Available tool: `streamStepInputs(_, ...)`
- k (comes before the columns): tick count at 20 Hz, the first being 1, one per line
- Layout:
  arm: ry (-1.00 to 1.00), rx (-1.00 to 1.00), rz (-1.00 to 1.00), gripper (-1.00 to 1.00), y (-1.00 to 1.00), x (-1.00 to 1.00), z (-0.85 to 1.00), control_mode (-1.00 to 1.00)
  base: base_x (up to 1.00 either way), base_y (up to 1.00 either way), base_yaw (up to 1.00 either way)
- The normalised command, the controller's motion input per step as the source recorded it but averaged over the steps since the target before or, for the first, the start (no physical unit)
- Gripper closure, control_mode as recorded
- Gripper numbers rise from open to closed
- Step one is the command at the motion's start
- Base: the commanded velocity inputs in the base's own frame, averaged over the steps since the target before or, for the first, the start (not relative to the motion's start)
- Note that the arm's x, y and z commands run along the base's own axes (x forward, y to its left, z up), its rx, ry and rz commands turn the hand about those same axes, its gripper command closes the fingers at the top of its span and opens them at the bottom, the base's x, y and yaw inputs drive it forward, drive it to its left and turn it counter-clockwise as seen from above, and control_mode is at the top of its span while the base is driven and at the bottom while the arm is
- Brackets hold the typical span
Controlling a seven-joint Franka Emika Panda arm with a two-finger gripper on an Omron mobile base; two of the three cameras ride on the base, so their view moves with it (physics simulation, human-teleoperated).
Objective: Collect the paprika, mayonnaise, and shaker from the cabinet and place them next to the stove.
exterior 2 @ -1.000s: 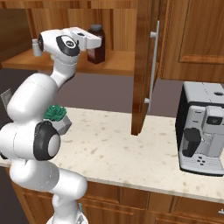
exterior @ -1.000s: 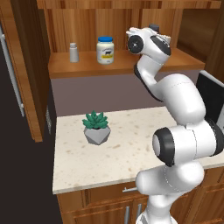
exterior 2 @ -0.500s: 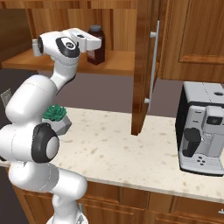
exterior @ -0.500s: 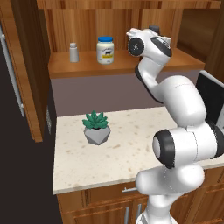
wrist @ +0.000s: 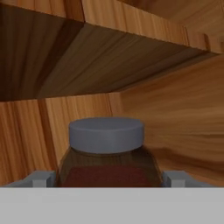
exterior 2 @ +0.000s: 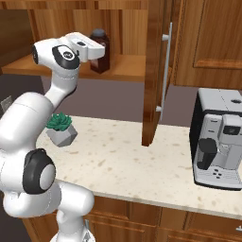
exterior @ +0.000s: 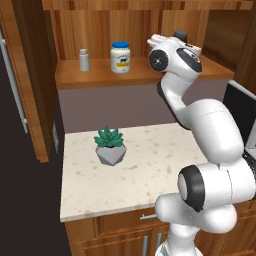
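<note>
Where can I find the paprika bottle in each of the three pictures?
Left base view: paprika, just its cap above the robot's hand, upper right.
Right base view: on the cabinet shelf behind the hand, upper middle.
Hand view: bottom centre, between the fingertips.
Shared landmark: the wooden shelf.

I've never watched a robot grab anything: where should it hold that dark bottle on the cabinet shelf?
Probably around the paprika body just below its cap, coming straight in from the open cabinet front. The hand is already closed on it with a finger on each side, and the bottle stands upright.

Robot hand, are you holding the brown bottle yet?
Yes. The gripper is closed, one finger on each side of the paprika bottle's upper body, below its cap.
</note>
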Motion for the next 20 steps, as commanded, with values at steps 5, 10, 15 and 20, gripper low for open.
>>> streamStepInputs(5, -0.02, 0.00, 0.00, 1.00, 0.04, -0.85, 0.04, -1.00, 0.00, 0.00, 0.00)
streamStepInputs(10, 0.00, 0.00, 0.00, 1.00, 0.13, -0.91, 0.03, -1.00, 0.00, 0.00, 0.00)
streamStepInputs(15, 0.00, 0.00, 0.00, 1.00, 0.21, -0.89, 0.00, -1.00, 0.00, 0.00, 0.00)
streamStepInputs(20, 0.00, 0.00, -0.03, 1.00, 0.16, -0.88, 0.00, -1.00, 0.00, 0.00, 0.00)
